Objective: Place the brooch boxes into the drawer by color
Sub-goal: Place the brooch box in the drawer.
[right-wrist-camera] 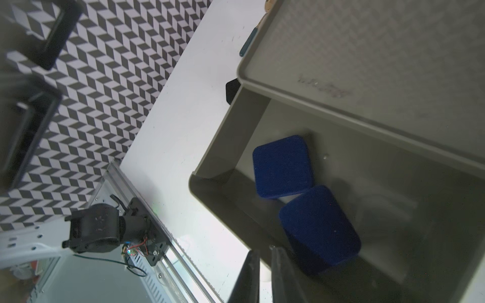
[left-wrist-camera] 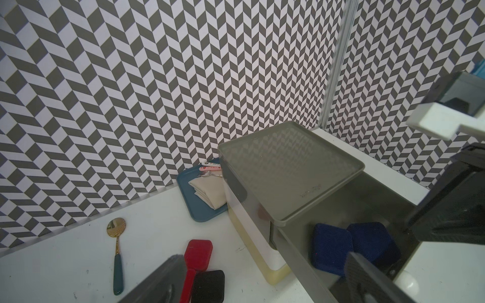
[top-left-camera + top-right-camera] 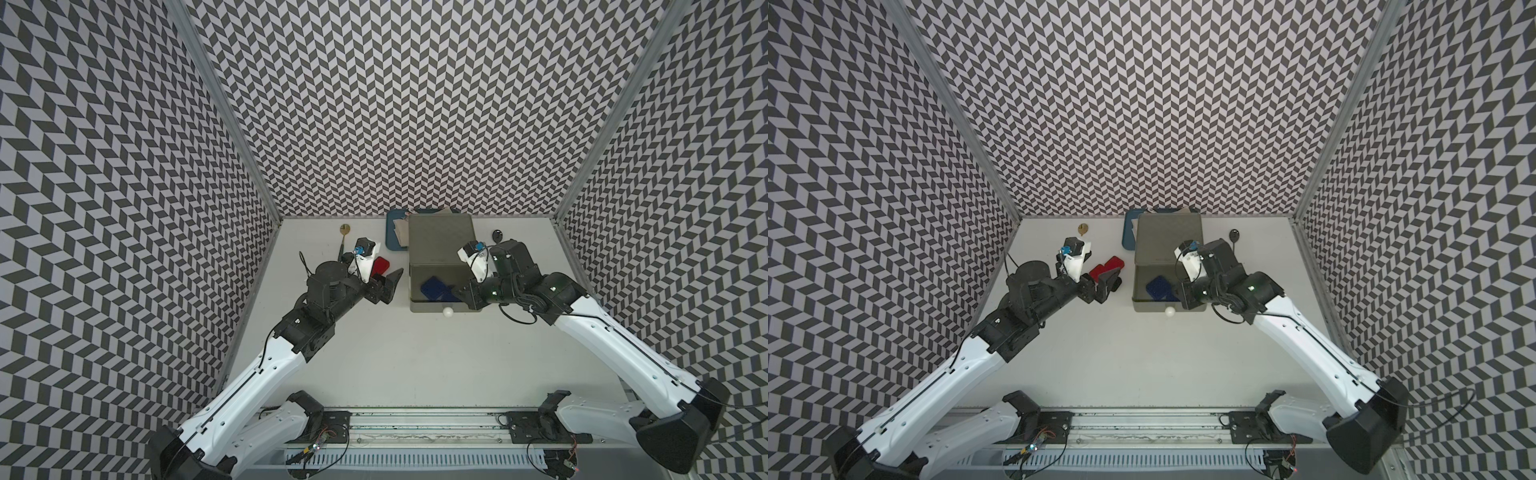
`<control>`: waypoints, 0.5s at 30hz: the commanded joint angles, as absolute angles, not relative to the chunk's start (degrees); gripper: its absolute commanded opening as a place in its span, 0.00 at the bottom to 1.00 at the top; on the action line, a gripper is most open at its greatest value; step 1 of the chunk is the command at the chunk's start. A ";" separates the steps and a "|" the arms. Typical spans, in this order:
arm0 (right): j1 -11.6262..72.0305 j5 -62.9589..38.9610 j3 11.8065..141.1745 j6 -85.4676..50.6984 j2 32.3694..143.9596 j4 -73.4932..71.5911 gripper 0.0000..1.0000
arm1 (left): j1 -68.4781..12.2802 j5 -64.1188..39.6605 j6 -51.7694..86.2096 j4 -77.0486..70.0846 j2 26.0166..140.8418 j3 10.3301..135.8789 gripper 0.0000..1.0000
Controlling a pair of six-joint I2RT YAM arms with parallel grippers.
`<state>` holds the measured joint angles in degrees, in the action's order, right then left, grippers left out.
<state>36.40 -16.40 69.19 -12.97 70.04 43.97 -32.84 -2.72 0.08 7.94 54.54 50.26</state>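
Right wrist view: blue brooch boxes (image 1: 283, 165) paired by colour in the drawer (image 1: 217, 147); right tool (image 1: 263, 255) clenched, apparently empty; left tool (image 2: 261, 259) released.

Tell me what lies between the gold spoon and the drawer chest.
Red boxes and a black box lie there, plainest in the left wrist view.

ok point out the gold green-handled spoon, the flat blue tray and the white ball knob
gold spoon with green handle (image 2: 116, 227): left wrist view, on its bowl
flat blue tray (image 2: 199, 213): left wrist view, bare corner
white ball knob (image 3: 447, 313): in a top view, ball's middle
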 commanded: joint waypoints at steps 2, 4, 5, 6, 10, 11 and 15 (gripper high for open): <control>40.98 -15.28 68.87 -14.67 68.21 44.30 0.15 | -32.43 -3.35 0.57 8.35 54.75 50.71 1.00; 42.04 -14.45 67.94 -16.55 67.84 44.47 0.16 | -32.43 -3.26 0.70 8.44 54.60 50.58 1.00; 42.55 -14.13 67.41 -17.42 67.72 44.75 0.17 | -32.35 -3.27 0.70 8.50 54.50 50.49 1.00; 43.00 -13.63 66.98 -18.02 67.69 44.99 0.18 | -32.34 -3.17 0.82 8.60 54.41 50.45 1.00; 44.14 -11.65 65.03 -20.30 67.59 45.53 0.19 | -32.34 -3.24 0.87 8.69 54.05 50.08 1.00; 44.29 -11.12 64.55 -20.94 67.65 45.29 0.19 | -32.34 -3.17 0.88 8.77 54.13 50.05 1.00; 44.31 -8.02 63.38 -23.05 67.59 44.65 0.20 | -32.26 -3.12 0.82 9.16 54.06 50.08 1.00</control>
